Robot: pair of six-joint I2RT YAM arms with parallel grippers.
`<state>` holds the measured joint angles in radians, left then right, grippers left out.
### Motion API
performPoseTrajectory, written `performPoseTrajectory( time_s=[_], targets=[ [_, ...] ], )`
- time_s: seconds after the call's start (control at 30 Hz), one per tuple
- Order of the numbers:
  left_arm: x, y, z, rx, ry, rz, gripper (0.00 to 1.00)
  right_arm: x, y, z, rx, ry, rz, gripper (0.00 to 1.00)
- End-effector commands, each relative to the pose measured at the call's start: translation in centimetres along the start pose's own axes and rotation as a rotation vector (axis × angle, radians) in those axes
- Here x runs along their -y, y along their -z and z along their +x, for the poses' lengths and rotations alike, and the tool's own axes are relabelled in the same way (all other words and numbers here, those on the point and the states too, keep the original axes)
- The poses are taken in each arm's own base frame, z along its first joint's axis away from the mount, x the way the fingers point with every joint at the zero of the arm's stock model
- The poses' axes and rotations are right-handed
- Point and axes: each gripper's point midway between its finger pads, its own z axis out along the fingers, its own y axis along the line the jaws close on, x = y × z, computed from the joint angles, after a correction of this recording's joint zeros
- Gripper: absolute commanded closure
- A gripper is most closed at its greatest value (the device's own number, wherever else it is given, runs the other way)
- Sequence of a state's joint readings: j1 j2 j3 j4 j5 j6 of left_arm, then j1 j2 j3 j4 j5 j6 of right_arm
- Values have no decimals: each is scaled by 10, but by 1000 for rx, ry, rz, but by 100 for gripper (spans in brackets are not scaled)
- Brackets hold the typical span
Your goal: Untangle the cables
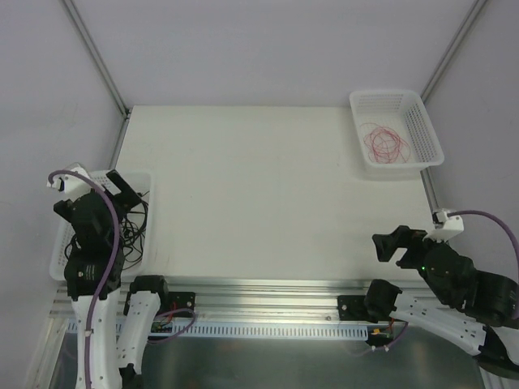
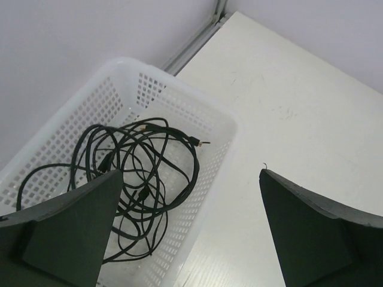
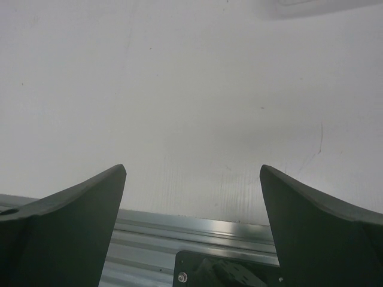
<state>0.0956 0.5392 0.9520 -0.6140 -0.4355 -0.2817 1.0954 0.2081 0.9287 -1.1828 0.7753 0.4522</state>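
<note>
Several black cables (image 2: 140, 173) with small plug ends lie looped together inside a white mesh basket (image 2: 197, 107) at the table's left edge; in the top view the black cables (image 1: 136, 219) show beside the left arm. A fine red wire (image 1: 386, 143) lies coiled in a second white basket (image 1: 422, 121) at the far right. My left gripper (image 2: 191, 179) hangs open above the left basket's right rim, nothing between its fingers. My right gripper (image 3: 191, 173) is open over bare table near the front edge, shown from above as the right gripper (image 1: 399, 243).
An aluminium rail (image 1: 268, 296) runs along the table's near edge under the right gripper. Grey walls and metal frame posts (image 1: 97, 57) close in the back and sides. Purple arm cables (image 1: 109, 259) loop off both wrists.
</note>
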Motion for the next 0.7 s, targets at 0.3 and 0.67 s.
performPoseTrajectory(
  time_s=[0.3,0.67],
  targets=[
    [-39,105,-14,105,-48,188,1,59,49,-33,160,-159,-24,3],
    [-55,157,25,100,51,419,1,72,63,-20,196,-250,-145,3]
  ],
)
